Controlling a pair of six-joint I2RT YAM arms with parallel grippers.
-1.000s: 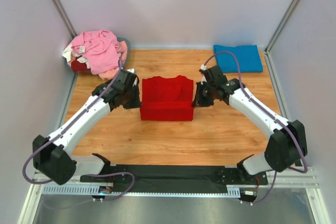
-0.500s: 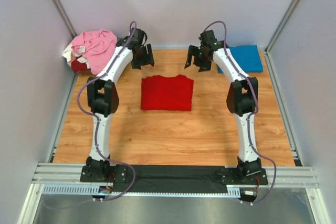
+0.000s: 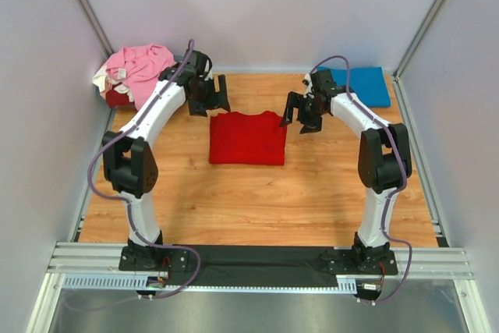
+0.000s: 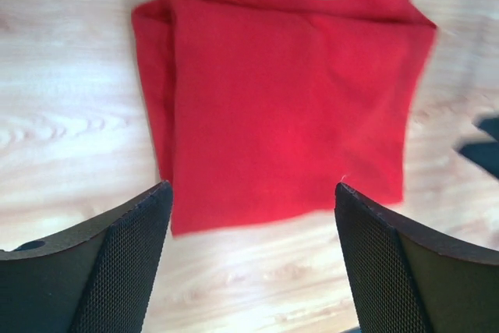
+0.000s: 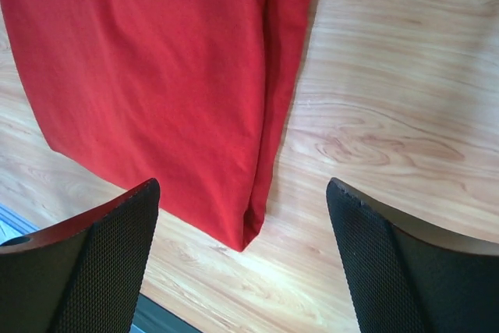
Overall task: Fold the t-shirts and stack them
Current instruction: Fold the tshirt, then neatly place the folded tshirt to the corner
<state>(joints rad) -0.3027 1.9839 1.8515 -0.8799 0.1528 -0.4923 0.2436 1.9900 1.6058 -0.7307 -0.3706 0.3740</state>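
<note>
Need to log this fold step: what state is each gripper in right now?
Left gripper: open, holding nothing.
Right gripper: open, holding nothing.

The red t-shirt (image 3: 247,138) was plain, the blue t-shirt (image 3: 360,86) solid too — the pink t-shirt (image 3: 144,69) paler; the worktop (image 3: 257,193) showed light wood grain.

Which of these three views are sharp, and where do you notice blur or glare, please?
Top external view: evenly lit and sharp, with only soft shadows on the table. Left wrist view: the red t-shirt is smeared at its edges, and the wood is washed out by glare. Right wrist view: crisp, wood grain and cloth folds clear.
</note>
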